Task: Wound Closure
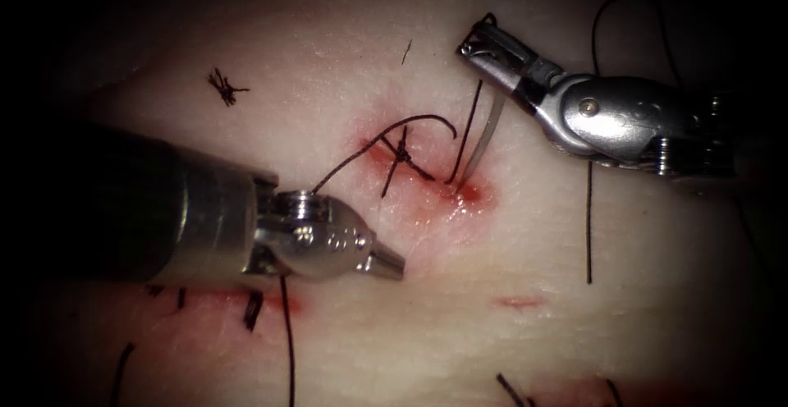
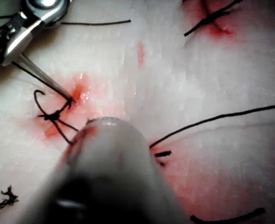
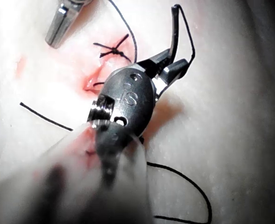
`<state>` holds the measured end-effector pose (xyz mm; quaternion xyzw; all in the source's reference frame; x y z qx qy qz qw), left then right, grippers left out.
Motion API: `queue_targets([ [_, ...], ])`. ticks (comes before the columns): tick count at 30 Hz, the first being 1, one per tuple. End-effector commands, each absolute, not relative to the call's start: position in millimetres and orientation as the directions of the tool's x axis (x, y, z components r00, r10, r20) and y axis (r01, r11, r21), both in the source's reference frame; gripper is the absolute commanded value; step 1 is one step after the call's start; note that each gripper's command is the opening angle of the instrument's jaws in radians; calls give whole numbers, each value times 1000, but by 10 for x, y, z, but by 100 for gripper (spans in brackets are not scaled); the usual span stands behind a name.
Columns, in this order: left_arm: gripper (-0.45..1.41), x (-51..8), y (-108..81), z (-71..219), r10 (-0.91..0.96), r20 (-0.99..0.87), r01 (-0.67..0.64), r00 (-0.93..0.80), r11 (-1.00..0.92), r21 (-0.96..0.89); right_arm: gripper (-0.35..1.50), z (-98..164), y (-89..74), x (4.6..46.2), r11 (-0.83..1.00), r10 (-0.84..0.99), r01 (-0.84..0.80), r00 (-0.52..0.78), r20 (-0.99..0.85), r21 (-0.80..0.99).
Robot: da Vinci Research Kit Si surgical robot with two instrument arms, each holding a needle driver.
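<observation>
A curved needle (image 1: pixel 484 140) stands with its point sunk in the tissue (image 1: pixel 509 235) at the right end of the cut (image 1: pixel 427 173), where red fluid (image 1: pixel 474 195) pools. Its upper end rises toward one o'clock and stands between the parted jaws of the right tool (image 1: pixel 484 50), which enters from three o'clock. Black thread (image 1: pixel 469 120) runs beside the needle from the jaws to the same entry spot. Just toward nine o'clock, a tied knot (image 1: pixel 402 157) sits on the cut, a loop of thread arching above it. The left tool (image 1: pixel 386 261) lies toward seven o'clock of the knot, its jaws closed and holding nothing. A frayed thread scrap (image 1: pixel 223 87) lies at ten o'clock, well apart
</observation>
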<state>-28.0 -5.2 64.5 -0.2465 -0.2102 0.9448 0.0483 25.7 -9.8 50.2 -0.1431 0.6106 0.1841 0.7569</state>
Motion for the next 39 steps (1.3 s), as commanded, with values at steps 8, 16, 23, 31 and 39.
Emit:
queue_targets([
  [8, -11, -285, -51, 649, 195, -447, 15, -873, -905, -424, -35, 504, -106, 283, 884, 208, -446, 104, -973, 141],
  [16, -15, -287, -46, 648, 196, -443, 8, -875, -909, -417, -35, 499, -99, 280, 858, 338, -426, 50, -940, 286],
  [23, -15, -288, -44, 649, 195, -441, 4, -876, -911, -412, -35, 513, -86, 269, 819, 472, -379, 17, -882, 431],
  [31, -15, -298, -46, 650, 204, -435, -9, -877, -912, -410, -35, 518, -77, 266, 741, 565, -378, -97, -820, 555],
  [39, -13, -300, -46, 650, 205, -435, -10, -877, -912, -410, -35, 524, -68, 264, 676, 632, -380, -140, -762, 631],
])
